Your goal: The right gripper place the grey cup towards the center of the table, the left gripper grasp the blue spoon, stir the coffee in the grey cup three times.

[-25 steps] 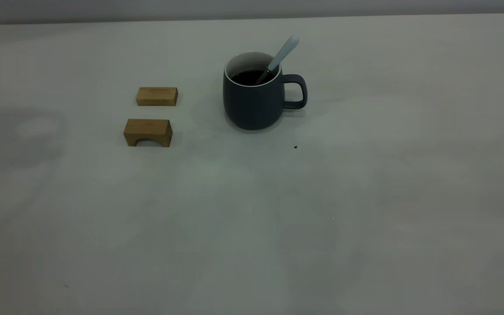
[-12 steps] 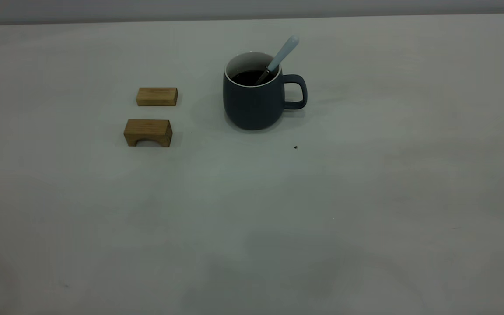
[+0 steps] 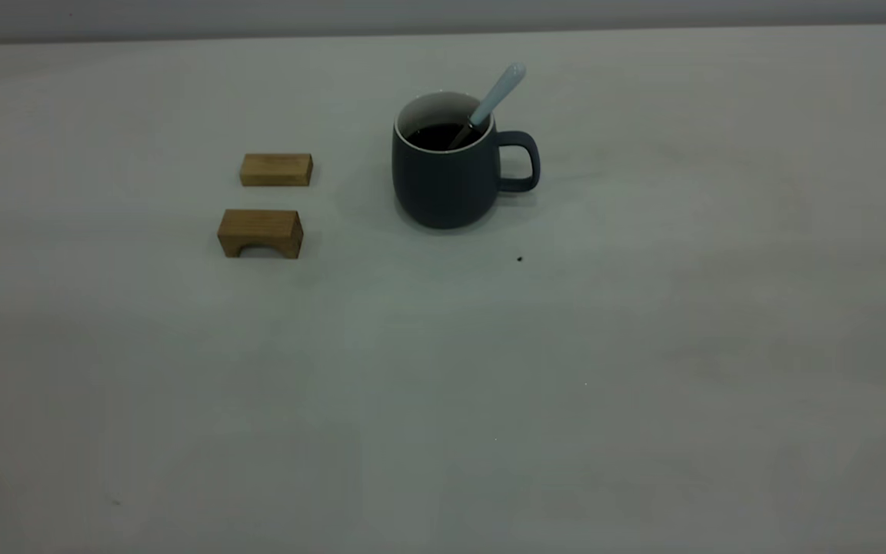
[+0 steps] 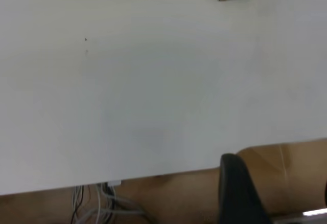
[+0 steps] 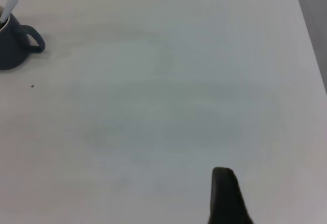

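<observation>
Both arms off at table edges, both grippers open. Grey cup (image 3: 447,173), blue spoon (image 3: 495,96) standing in coffee (image 3: 437,136), far from right gripper (image 5: 225,193) and left gripper (image 4: 240,191). Likely task end; no further move needed.

We saw only one black finger of the left gripper (image 4: 240,193) and one of the right gripper (image 5: 225,196), each cut off by its wrist view's edge. The blue spoon's (image 3: 495,96) bowl was sunk in the coffee (image 3: 438,137), hidden.
</observation>
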